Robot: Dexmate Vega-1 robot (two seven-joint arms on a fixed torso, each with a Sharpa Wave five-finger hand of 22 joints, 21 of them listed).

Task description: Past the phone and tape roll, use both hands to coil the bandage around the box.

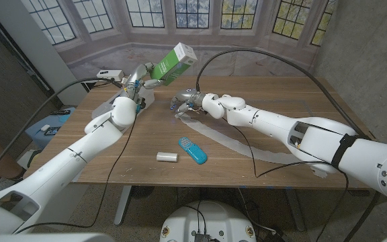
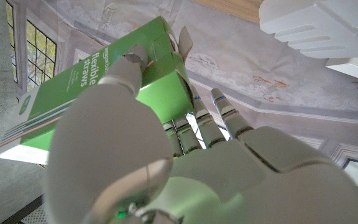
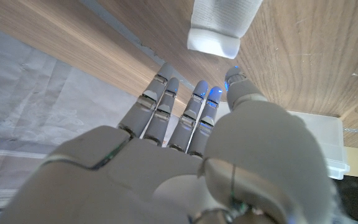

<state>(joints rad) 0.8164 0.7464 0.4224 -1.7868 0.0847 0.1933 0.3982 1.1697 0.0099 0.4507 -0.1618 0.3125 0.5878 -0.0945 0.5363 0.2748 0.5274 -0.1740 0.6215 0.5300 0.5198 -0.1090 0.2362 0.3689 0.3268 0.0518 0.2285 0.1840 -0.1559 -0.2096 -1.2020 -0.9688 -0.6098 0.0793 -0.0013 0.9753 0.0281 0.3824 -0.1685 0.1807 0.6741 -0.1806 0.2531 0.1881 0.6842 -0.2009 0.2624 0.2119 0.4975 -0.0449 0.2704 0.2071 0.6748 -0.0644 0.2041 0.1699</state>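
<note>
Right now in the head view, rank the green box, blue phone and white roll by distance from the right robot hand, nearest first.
Measured from the right robot hand:
1. Green box, held up by the left robot hand, past the right one toward the far edge.
2. Blue phone, on the table toward the near edge.
3. White roll, beside the phone on its left.

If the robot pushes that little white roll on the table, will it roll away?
Probably yes. The white roll looks like a small cylinder lying on its side on the bare wooden table, so a sideways nudge would likely set it rolling. It seems small and light, so even a soft push may move it. The blue phone beside it might stop it.
</note>
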